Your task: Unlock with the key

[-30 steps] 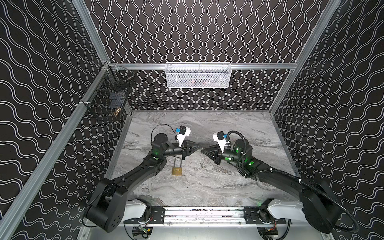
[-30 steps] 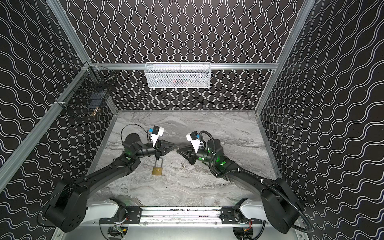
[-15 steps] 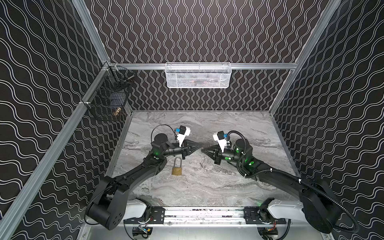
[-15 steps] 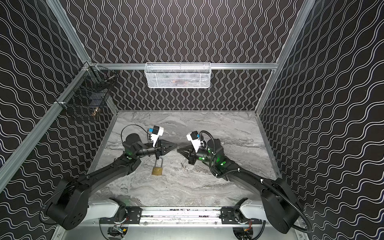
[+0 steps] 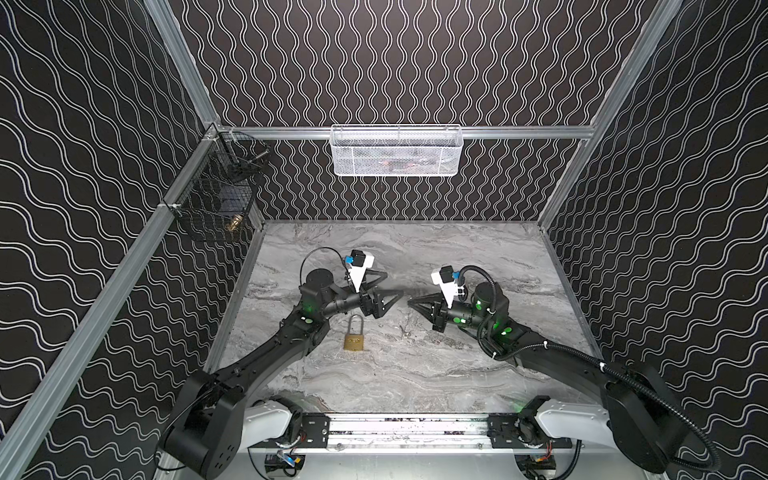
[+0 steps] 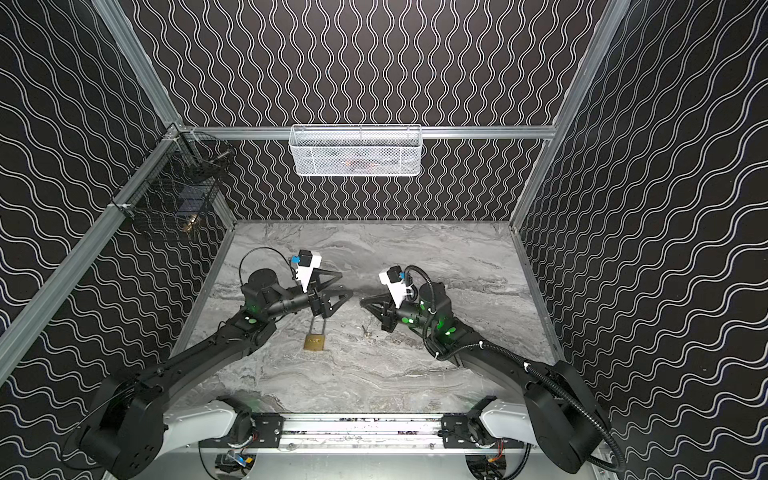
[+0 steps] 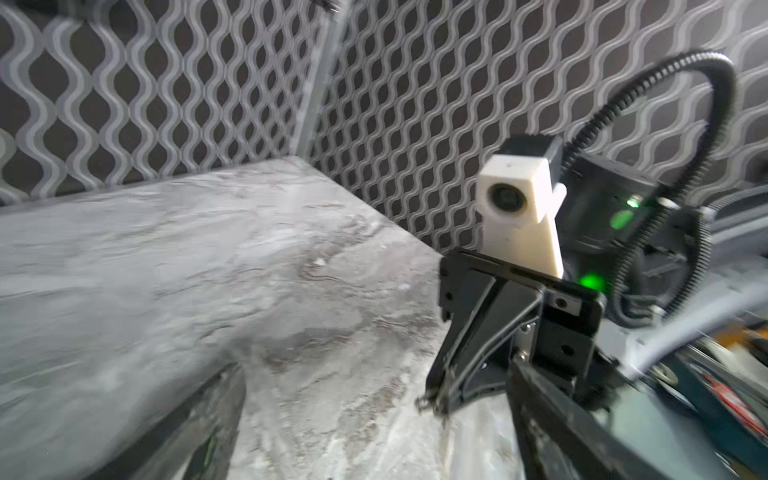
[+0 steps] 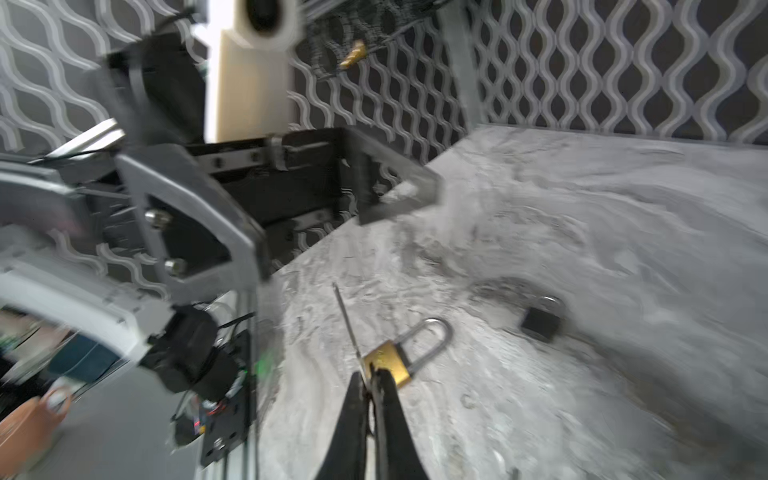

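A brass padlock (image 5: 354, 338) (image 6: 314, 338) with a silver shackle lies flat on the marble table, in front of and below the two gripper tips. My right gripper (image 5: 410, 301) (image 6: 361, 300) (image 8: 368, 380) is shut on the key (image 8: 349, 328), whose thin blade sticks out past the fingertips above the padlock (image 8: 390, 361). My left gripper (image 5: 392, 284) (image 6: 347, 284) (image 7: 374, 370) faces it tip to tip, open and holding nothing. The left wrist view shows the right gripper (image 7: 434, 401) with a bit of metal, the key (image 7: 424, 401), at its tip.
A white mesh basket (image 5: 395, 151) hangs on the back wall and a black wire basket (image 5: 216, 199) on the left rail. A small black lock-shaped thing (image 8: 540, 322) lies on the table beyond the padlock. Patterned walls close in three sides.
My left gripper was shut at the right gripper's tip and has now opened wide. The right gripper stays shut on the key. The padlock has not moved.
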You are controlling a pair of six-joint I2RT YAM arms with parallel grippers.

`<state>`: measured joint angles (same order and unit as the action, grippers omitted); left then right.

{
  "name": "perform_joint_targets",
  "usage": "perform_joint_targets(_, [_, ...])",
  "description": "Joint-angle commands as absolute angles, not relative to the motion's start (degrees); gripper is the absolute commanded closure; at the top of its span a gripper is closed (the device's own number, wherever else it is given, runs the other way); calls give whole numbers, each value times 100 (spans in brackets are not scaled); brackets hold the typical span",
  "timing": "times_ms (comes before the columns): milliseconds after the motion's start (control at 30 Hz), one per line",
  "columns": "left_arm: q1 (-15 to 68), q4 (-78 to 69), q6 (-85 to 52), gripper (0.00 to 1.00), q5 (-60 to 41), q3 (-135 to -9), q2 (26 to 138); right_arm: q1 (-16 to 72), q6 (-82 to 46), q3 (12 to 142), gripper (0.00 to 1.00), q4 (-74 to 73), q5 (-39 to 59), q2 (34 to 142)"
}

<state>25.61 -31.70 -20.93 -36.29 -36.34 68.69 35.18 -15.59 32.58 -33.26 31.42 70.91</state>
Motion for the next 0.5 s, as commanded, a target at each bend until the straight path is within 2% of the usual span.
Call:
perform_joint_targets(0, [2553,-2495,-2208,1,-2036,-3722,6784,3297,-1597,2979,100,-3401,2997,6965])
perform_joint_targets(100, [2535,-1843,-3040,1,-1418,-3926,6844,3192,-1473,2727,100,-3417,2756,6760])
perform_joint_targets(133, [2496,-1980,-3239,1,-1529,-3933,6949,3190,-1371,2667,100,-3332,2584,6698])
perform_joint_targets(167, [2402,-2425,-3089,1,-2119,-3904,7091,3190,-1239,2602,100,-3252,2377,6647])
perform_joint_targets(200, [2373,-2659,-3219,1,-2180,-3906,7239,3190,-1149,2534,100,-3211,2179,6608])
perform_joint_targets(267, [2362,-2345,-3972,1,-1599,-4061,7564,3190,-972,2312,100,-3327,1724,6545])
perform_joint_targets(367, [2381,-2359,-4389,1,-1986,-4366,8137,3199,-1005,2038,100,-3629,1257,6487])
perform_joint_targets(467, [2503,-1071,-4326,1,-1892,-5165,8498,3199,-1041,1685,100,-4064,1100,6320])
